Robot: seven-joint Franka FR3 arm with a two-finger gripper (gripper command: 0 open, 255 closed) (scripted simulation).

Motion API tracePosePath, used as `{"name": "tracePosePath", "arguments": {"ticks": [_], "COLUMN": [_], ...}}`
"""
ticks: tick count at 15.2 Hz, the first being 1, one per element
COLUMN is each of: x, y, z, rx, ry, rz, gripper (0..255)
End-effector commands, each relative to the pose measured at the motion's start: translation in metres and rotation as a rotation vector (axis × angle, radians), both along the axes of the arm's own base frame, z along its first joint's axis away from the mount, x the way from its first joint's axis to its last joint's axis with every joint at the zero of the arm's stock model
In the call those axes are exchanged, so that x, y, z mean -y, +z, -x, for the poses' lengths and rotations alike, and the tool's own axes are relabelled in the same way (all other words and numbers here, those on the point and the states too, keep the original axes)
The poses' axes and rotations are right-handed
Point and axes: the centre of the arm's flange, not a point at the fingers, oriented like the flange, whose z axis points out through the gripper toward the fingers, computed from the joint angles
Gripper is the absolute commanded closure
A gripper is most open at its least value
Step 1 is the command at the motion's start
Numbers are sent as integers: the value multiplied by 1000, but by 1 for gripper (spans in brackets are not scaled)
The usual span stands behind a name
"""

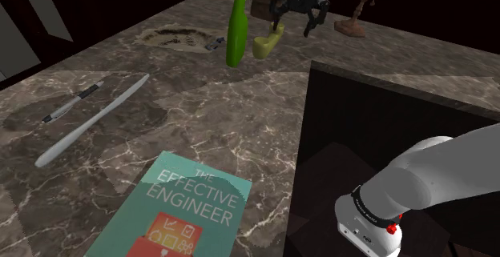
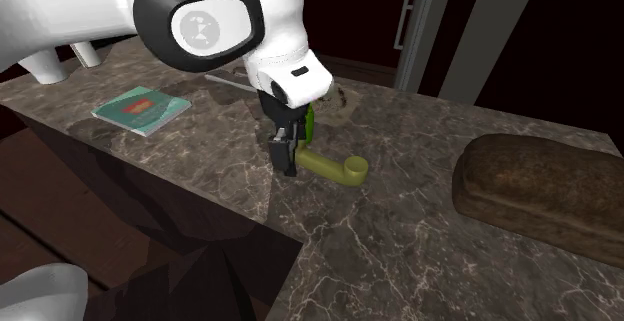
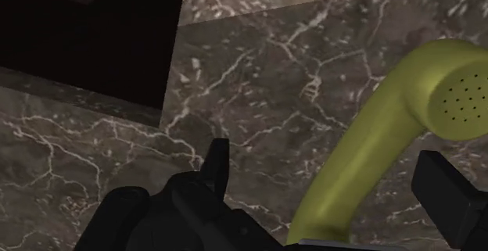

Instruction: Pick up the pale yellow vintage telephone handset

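Straddling the yellow-green telephone handset (image 3: 367, 159) near an edge of the marble counter (image 3: 258, 69), the black gripper (image 3: 328, 155) is spread wide, gripping nothing.

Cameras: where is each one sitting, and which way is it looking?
Shoulder view: beside the white arm, which shows lower right, looking down over the marble table toward the yellow-green handset.
Second exterior view: close by the arm, looking sideways across the table; the arm looms at top left.
Wrist view: on the hand, looking down at the handset's handle between the open gripper's black fingers.
Shared: all show the handset; both exterior views show the teal book.
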Motion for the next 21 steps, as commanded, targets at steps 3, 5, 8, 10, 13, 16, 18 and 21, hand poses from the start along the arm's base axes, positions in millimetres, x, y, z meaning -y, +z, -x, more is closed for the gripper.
{"name": "tracePosePath", "arguments": {"ticks": [3, 5, 8, 10, 13, 16, 18, 21], "x": [-13, -14, -14, -14, -14, -13, -13, -13], "y": [-17, -26, -42, -53, -66, -66, -66, -66], "z": [-60, -85, -85, -85, -85, -85, -85, -85], "rx": [-69, -98, -98, -98, -98, -98, -98, -98], "ry": [-221, -310, -310, -310, -310, -310, -310, -310], "rz": [21, 30, 30, 30, 30, 30, 30, 30], "gripper": [0, 0, 0, 0, 0, 255, 255, 255]}}
